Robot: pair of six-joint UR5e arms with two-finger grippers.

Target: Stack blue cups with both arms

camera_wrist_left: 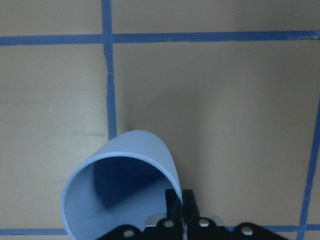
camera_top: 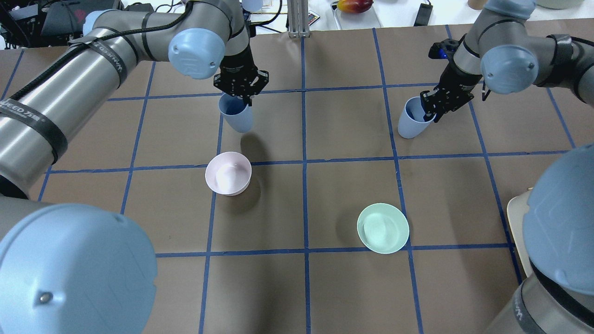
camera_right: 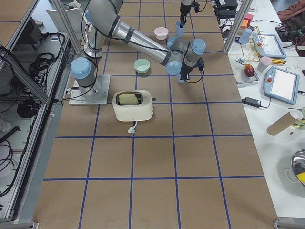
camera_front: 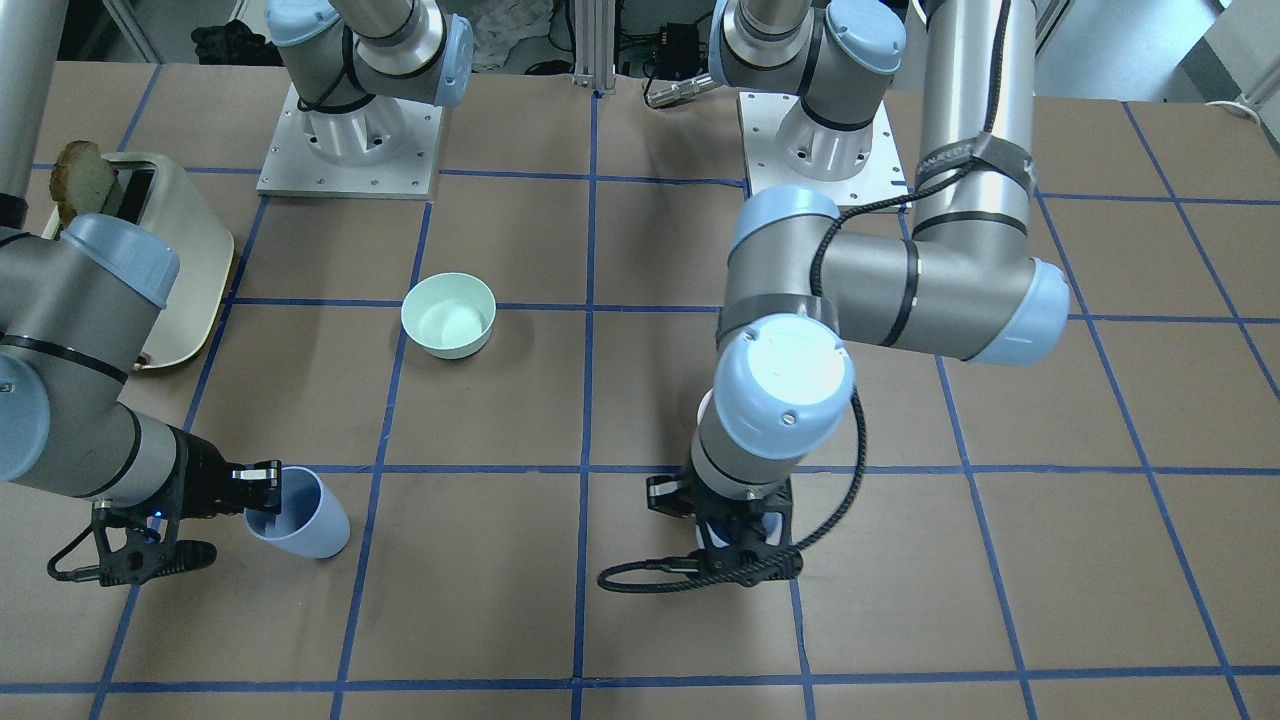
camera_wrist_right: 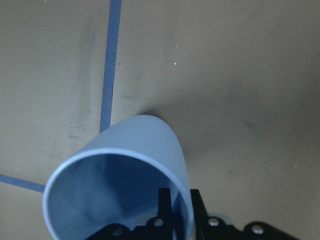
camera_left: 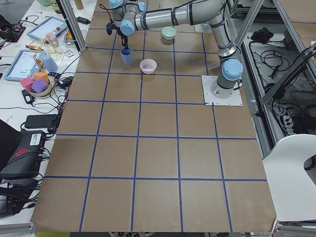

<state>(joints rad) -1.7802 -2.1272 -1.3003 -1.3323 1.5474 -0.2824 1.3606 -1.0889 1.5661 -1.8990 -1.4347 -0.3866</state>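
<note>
Two pale blue cups. My left gripper (camera_top: 241, 95) is shut on the rim of one blue cup (camera_top: 236, 115), one finger inside and one outside, as the left wrist view (camera_wrist_left: 181, 200) shows; the cup (camera_wrist_left: 120, 185) hangs tilted. In the front view this cup is mostly hidden under the left wrist (camera_front: 735, 530). My right gripper (camera_top: 429, 111) is closing on the rim of the other blue cup (camera_top: 412, 123) in the same way (camera_wrist_right: 181, 202); that cup (camera_front: 300, 515) is tilted. I cannot tell if either base touches the table.
A pale pink bowl (camera_top: 228, 173) stands just behind the left cup, toward the robot. A mint-green bowl (camera_top: 383, 228) sits nearer the right base. A cream toaster (camera_front: 170, 260) with bread stands at the robot's right. Blue tape lines grid the brown table.
</note>
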